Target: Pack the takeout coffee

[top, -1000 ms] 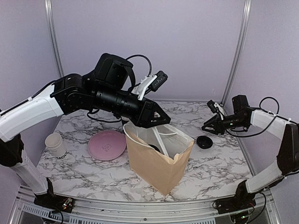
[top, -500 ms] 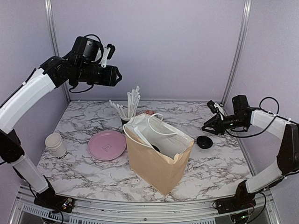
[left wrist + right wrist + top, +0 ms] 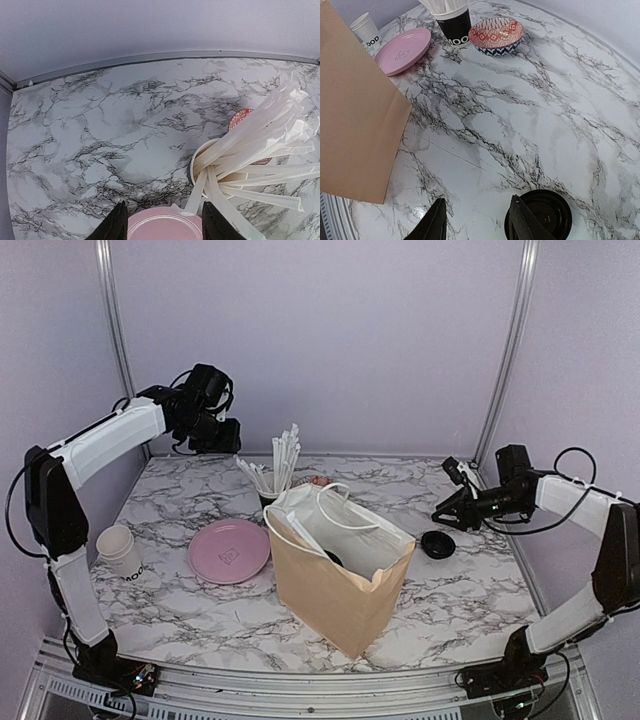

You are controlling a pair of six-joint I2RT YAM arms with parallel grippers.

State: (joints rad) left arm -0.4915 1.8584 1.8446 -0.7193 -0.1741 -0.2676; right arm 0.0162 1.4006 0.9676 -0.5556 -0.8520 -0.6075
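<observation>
A brown paper bag (image 3: pixel 335 592) with white handles stands open mid-table. Deep inside it shows a dark round patch, the black lid of the takeout coffee (image 3: pixel 333 558); the cup's body is hidden by the bag wall. My left gripper (image 3: pixel 228 435) hangs high at the back left, well away from the bag. In the left wrist view it (image 3: pixel 164 226) is open and empty above the pink plate's edge. My right gripper (image 3: pixel 445 512) hovers low to the right of the bag. Its jaws (image 3: pixel 477 225) stand open with only bare marble between them.
A loose black lid (image 3: pixel 542 216) lies beside my right finger. A black cup of white straws (image 3: pixel 272 478) and a patterned bowl (image 3: pixel 497 35) stand behind the bag. A pink plate (image 3: pixel 230 550) and a lidless white cup (image 3: pixel 120 548) sit to the left.
My left arm has moved away from the bag's mouth and swung back to the far left, its jaws now open. The right arm has not moved.
</observation>
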